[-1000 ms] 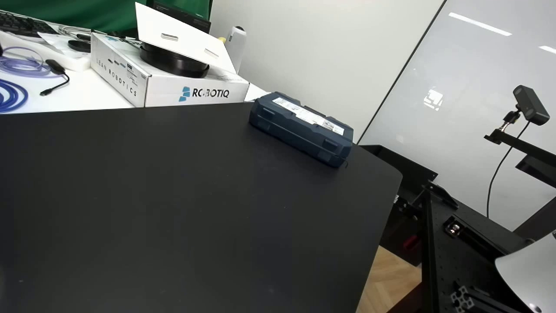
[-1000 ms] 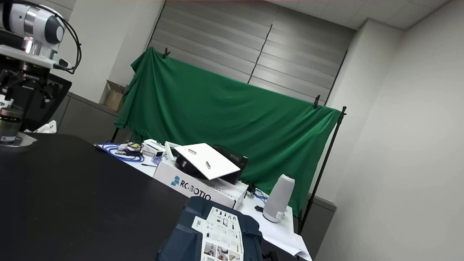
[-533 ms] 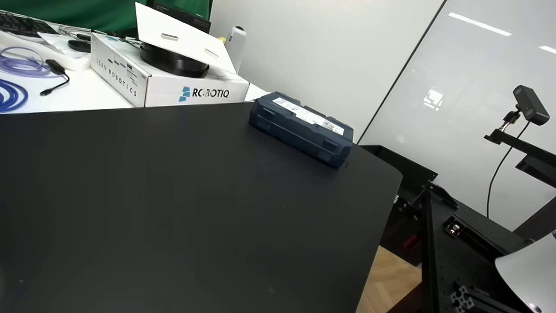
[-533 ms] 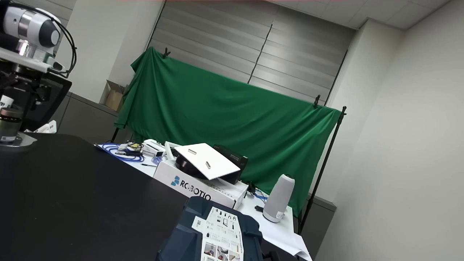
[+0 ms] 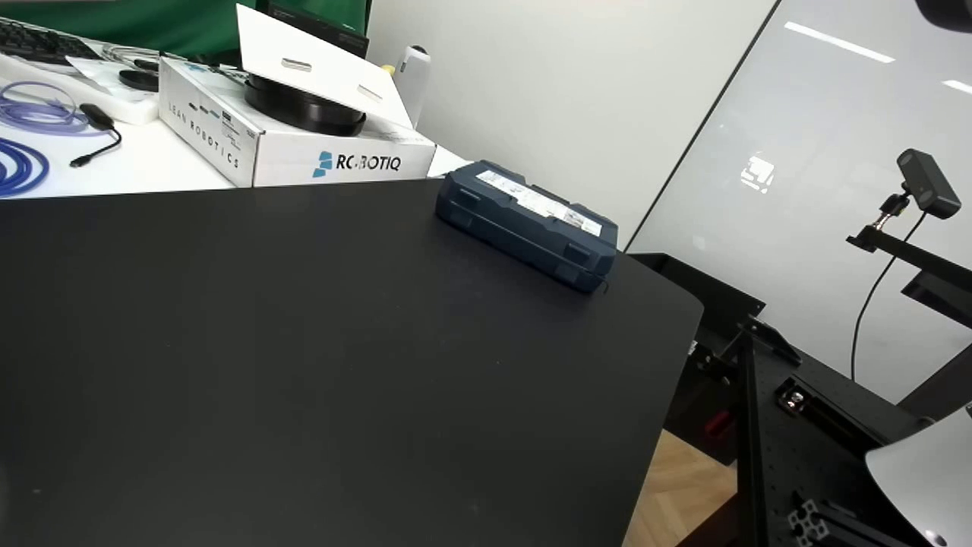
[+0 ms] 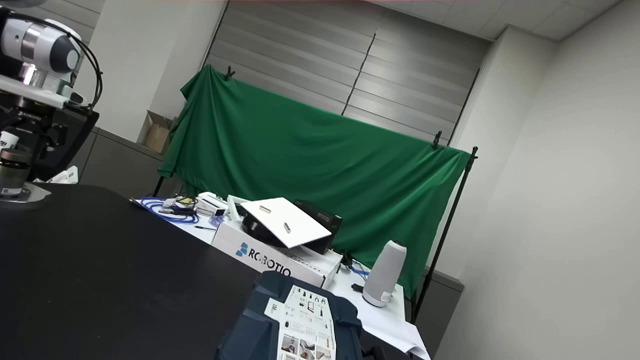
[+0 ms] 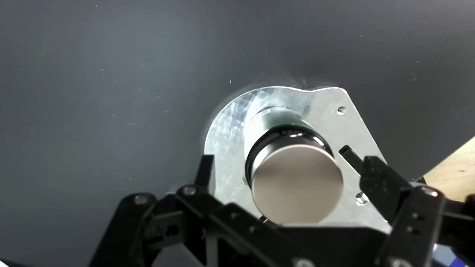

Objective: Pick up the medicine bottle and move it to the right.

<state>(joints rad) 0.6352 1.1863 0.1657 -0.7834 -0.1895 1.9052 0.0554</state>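
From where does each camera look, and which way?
Wrist view: on the wrist, facing down at the medicine bottle on a metal plate; open gripper shows.
An exterior view: above the black table, facing the blue case; pale part and dark corner piece at right may be robot.
An exterior view: near the case, facing a green cloth; arm and gripper at left.
Both exterior views share table, case, Robotiq box.

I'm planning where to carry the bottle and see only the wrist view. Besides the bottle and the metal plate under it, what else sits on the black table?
Observer: A dark blue case, in both exterior views.
Operator: Close by?
Observer: No; in an exterior view a broad stretch of black table separates it from the medicine bottle.
Operator: And beyond that?
Observer: A white box with ROBOTIQ printing, on a neighbouring white table, shows in both exterior views.
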